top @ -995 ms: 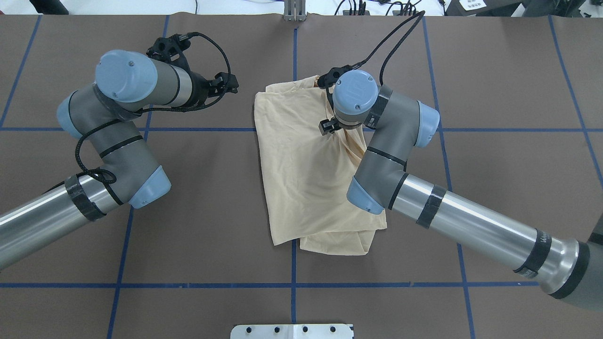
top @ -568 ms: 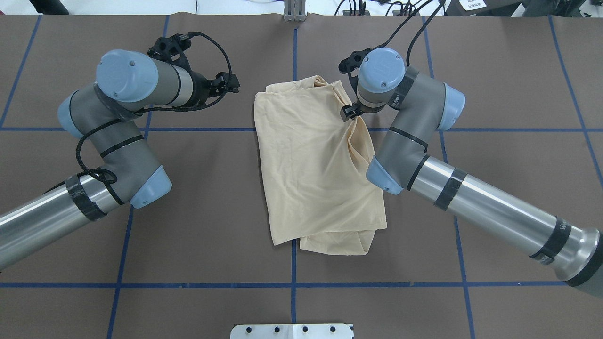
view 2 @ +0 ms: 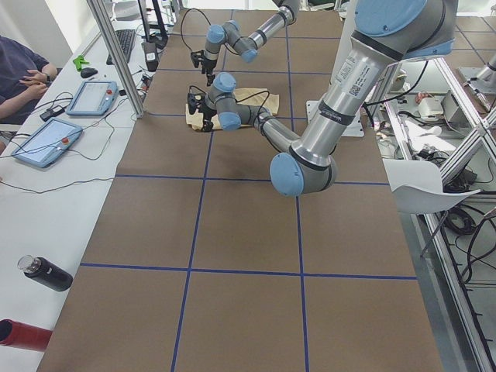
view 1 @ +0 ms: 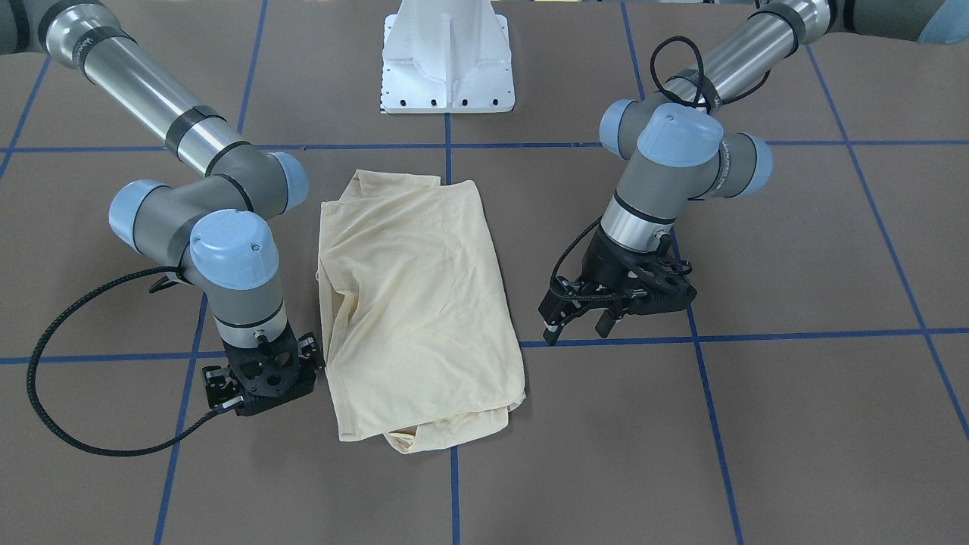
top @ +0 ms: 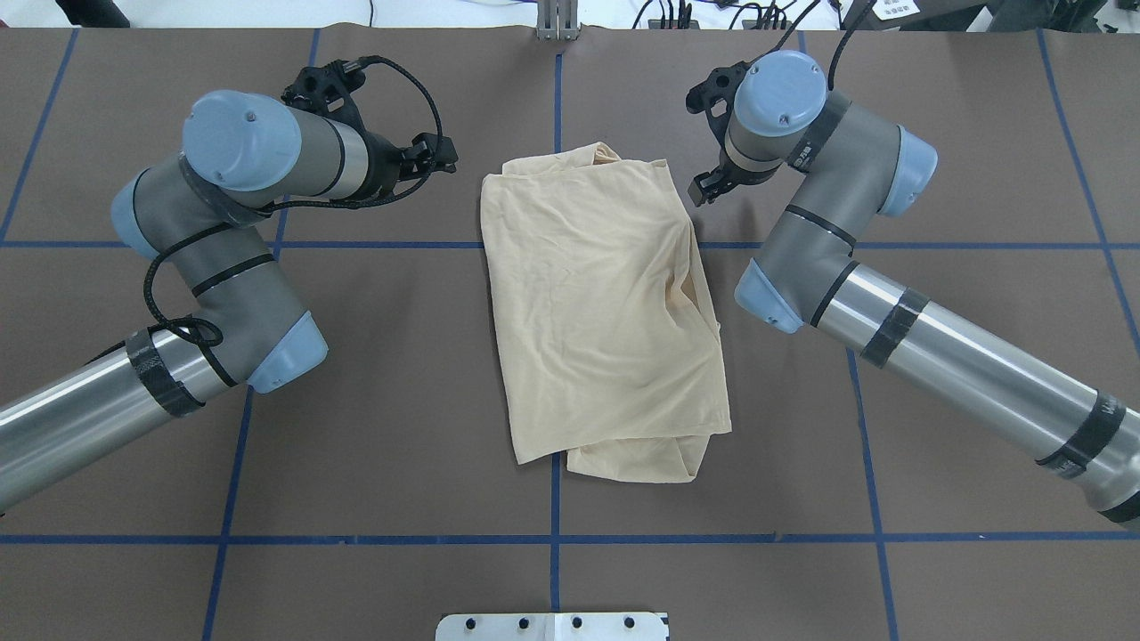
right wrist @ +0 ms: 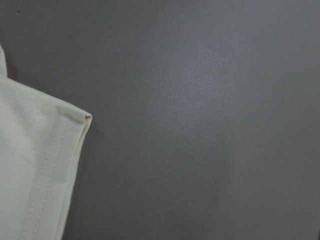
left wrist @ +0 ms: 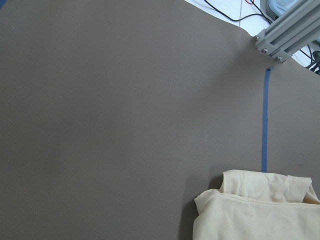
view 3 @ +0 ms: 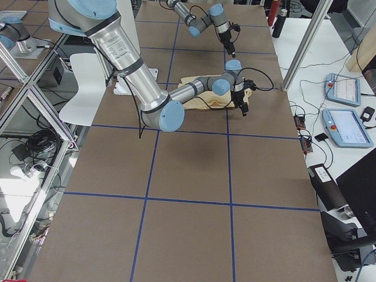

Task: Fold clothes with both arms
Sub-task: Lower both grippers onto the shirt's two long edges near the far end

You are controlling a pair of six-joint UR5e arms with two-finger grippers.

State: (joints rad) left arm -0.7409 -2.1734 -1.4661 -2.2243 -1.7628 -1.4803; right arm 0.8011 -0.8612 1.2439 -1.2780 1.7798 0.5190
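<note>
The cream-yellow clothes (top: 606, 320) lie folded into a tall rectangle mid-table, print hidden, with a bunched layer poking out at the near hem (top: 637, 463). My right gripper (top: 705, 189) hangs just off the shirt's far right corner, open and holding nothing; it points down beside the cloth (view 1: 265, 382). Its wrist view shows only a hemmed shirt corner (right wrist: 35, 170) and bare mat. My left gripper (top: 441, 158) hovers left of the shirt's far edge, fingers apart and empty (view 1: 579, 329). The left wrist view catches the shirt's far corner (left wrist: 255, 207).
The brown mat carries a grid of blue tape lines (top: 554, 539). A white pedestal base (view 1: 447, 68) stands at the robot's side. An aluminium post (top: 557, 18) sits at the far edge. A person (view 2: 23, 74) sits at a bench with tablets.
My right gripper let go of the shirt's right edge and moved away to the far right. The lifted cloth has settled flat. The left arm barely moved.
</note>
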